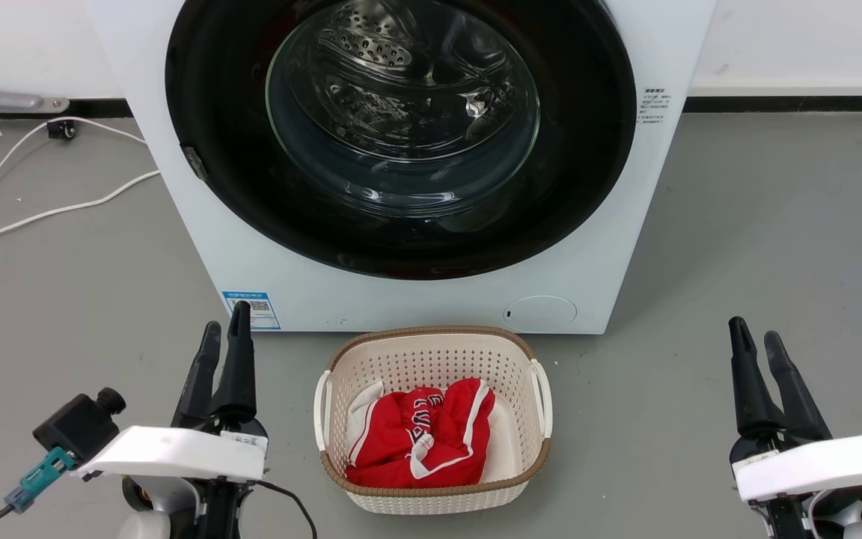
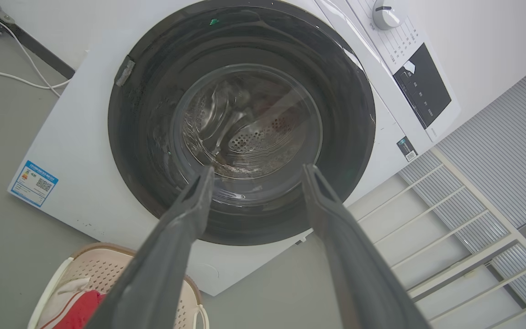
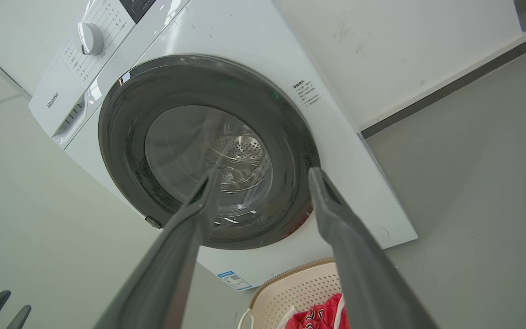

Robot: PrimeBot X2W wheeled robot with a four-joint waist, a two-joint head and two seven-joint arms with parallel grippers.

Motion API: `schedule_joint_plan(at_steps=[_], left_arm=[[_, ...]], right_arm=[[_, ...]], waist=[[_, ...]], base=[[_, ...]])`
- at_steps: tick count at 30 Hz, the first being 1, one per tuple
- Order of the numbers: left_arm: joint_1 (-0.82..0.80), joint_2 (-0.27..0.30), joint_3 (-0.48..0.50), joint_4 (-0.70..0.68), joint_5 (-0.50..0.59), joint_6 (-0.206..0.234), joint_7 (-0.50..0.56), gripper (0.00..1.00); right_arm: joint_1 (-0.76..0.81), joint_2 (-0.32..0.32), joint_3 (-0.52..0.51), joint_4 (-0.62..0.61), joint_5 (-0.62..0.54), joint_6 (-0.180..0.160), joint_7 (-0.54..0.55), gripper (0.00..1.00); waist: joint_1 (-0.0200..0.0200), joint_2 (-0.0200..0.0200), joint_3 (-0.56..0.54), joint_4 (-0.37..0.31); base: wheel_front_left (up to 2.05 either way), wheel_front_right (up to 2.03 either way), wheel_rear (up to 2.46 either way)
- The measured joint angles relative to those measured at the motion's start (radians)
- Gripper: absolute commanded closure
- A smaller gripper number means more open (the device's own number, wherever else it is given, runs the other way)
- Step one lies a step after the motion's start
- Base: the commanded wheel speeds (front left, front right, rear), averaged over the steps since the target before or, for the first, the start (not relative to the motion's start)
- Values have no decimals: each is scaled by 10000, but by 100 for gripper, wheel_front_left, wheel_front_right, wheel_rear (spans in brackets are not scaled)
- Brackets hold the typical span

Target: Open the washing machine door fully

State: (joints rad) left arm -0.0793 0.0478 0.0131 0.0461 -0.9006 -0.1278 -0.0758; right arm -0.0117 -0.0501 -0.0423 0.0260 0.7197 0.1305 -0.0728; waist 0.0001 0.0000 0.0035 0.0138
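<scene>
Grey floor (image 1: 775,224) runs under a white wall in the head view, with the washer (image 1: 266,277) at 12 o'clock and its door (image 1: 401,127) closed flat against the front. A basket (image 1: 431,332) sits at 6 o'clock just before the washer, holding a red cloth (image 1: 420,434). A white cable (image 1: 42,213) trails at 9 o'clock. The left gripper (image 1: 226,316) stands at 8 o'clock and the right gripper (image 1: 753,328) at 4 o'clock, both well apart from the door, fingers parted and holding nothing. In the left wrist view the left gripper (image 2: 258,168) has its fingers spread wide and empty, framing the door (image 2: 244,123) beyond, clear of it; a blue sticker (image 2: 33,183) is at 9 o'clock and the basket (image 2: 107,274) at 7 o'clock. In the right wrist view the right gripper (image 3: 264,171) is likewise spread wide and empty, the door (image 3: 208,151) between its tips farther off, a dial (image 3: 90,39) at 11 o'clock and the basket (image 3: 299,278) at 6 o'clock.
</scene>
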Motion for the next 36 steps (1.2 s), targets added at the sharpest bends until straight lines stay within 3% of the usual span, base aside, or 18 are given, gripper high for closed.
schedule_joint_plan(at_steps=[18, 36], left_arm=[[128, 69, -514, -21, 3647, 244, -598, 0], [147, 217, -802, 65, 5473, 522, -1039, 0]], right_arm=[[243, 0, -50, -29, -2778, 2, -58, 0], [439, 0, -84, -217, -4405, 2, 27, 0]], waist=[[-1, 0, -31, 43], [-1, 0, -33, 41]], base=[[0, 0, 0], [0, 0, 0]])
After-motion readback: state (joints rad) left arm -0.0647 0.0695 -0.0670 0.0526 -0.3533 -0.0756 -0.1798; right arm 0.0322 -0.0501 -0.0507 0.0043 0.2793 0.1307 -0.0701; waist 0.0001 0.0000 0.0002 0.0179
